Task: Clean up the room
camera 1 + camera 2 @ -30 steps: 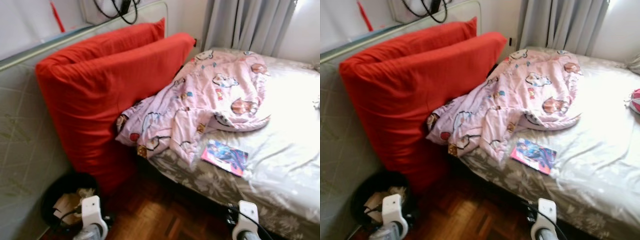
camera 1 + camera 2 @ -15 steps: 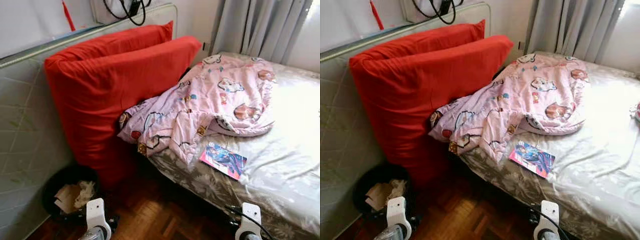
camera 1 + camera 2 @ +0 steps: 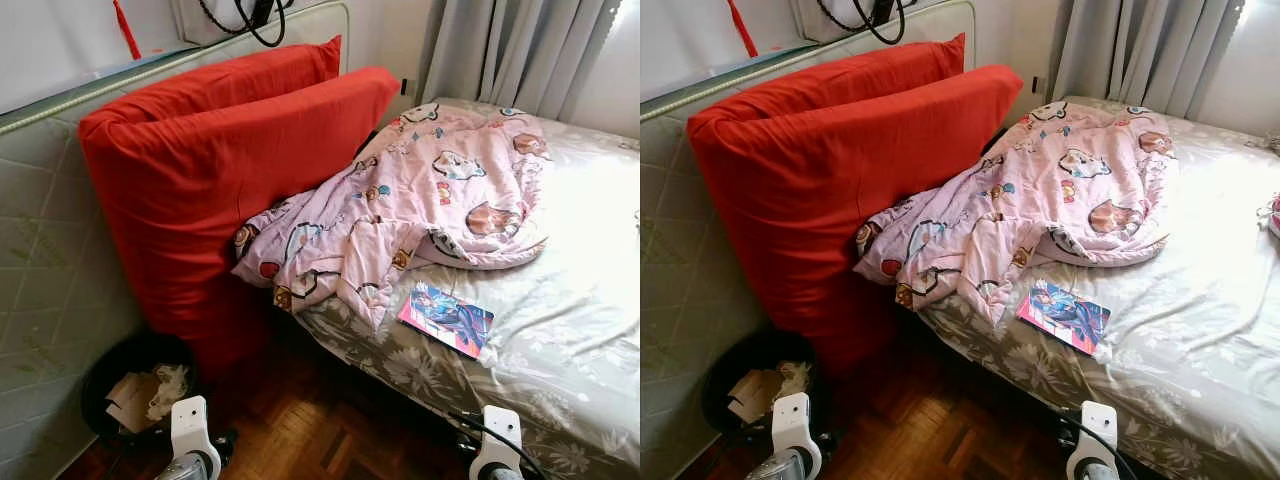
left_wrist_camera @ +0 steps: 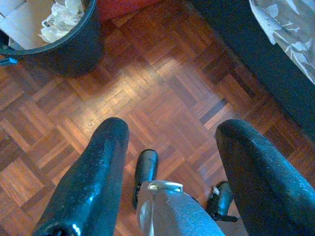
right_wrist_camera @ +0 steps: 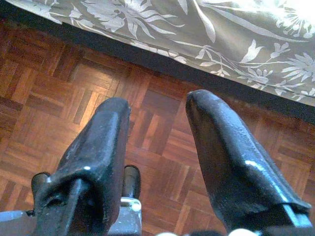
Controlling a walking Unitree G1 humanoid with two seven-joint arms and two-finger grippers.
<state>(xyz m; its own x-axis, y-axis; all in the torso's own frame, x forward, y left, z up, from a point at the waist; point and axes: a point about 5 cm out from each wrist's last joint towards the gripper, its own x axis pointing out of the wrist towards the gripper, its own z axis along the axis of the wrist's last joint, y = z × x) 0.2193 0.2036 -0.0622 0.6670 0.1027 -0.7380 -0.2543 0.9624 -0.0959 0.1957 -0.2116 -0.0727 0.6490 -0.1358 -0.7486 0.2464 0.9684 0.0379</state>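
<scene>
A crumpled pink cartoon-print blanket [image 3: 420, 210] lies across the head of the bed. A colourful book [image 3: 446, 318] rests near the edge of the grey floral sheet [image 3: 560, 330]. One big folded red cushion leans against an upright mattress [image 3: 40, 290]. Both arms hang low over the parquet floor. My left gripper [image 4: 170, 147] is open above the wood floor, near a black bin [image 4: 64, 46]. My right gripper [image 5: 157, 137] is open too, close to the hanging bed sheet [image 5: 236, 44].
The black bin [image 3: 135, 385] holding paper and cardboard scraps stands on the floor at the foot of the cushion. Grey curtains [image 3: 520, 50] hang behind the bed. Cables [image 3: 245, 15] dangle at the wall above the mattress. Parquet floor [image 3: 320, 440] lies between bin and bed.
The camera has shifted slightly, so the whole scene has moved a little in view. Nothing on the bed or floor has moved, and both arms hang as before.
</scene>
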